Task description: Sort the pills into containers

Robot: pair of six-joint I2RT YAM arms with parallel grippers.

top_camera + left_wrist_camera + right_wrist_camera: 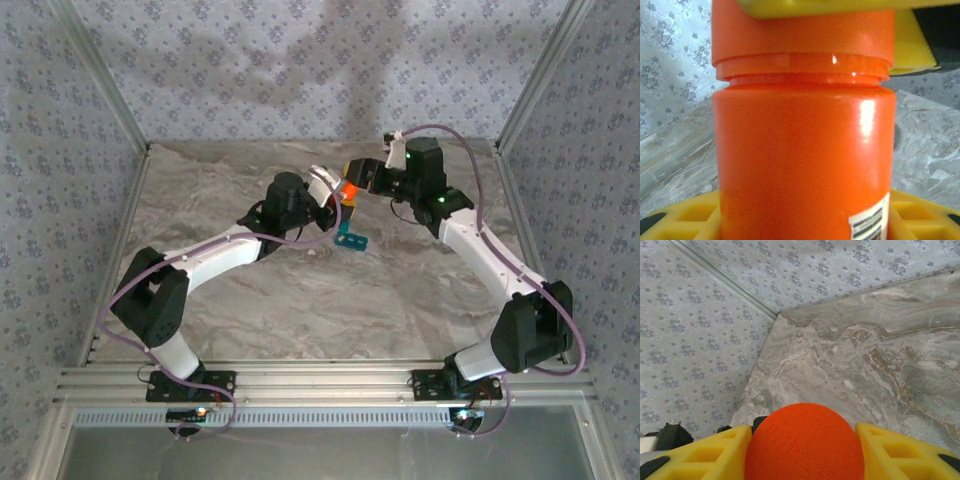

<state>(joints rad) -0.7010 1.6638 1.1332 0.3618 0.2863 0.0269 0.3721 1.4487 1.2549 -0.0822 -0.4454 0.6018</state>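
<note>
Left gripper (340, 203) first, from the overhead camera: it's clamped around an orange bottle (346, 190), held up off the table (300, 310) around the middle towards the back. The right gripper (354, 178) comes in from the other side and meets the bottle at the top end. The little teal pill organiser (350, 238) sits on the table just in front of the bottle, and nothing is touching it.

Left wrist cam: the bottle (805, 165) stands upright between the yellow fingers (685, 220) down at the bottom edge, so that's a firm hold on the body. The cap (805, 35) sits on the neck with the collar ring showing under it. The other arm's yellow fingers (912, 50) lie across the top of it.

Right wrist cam: the round top of the cap (805, 440) is between this gripper's yellow fingers (705, 455), which look close to it on both sides. I'd call that easing open around the cap. Behind it there's just marbled table (865, 365) and wallpaper.

My read is that this is the cap-off step, one arm bracing and the other twisting. No pills on show, presumably they're inside. Next up would be getting the cap fully free, lifting it clear, then tipping the bottle over the organiser, slowly, or pills end up all over the table.
</note>
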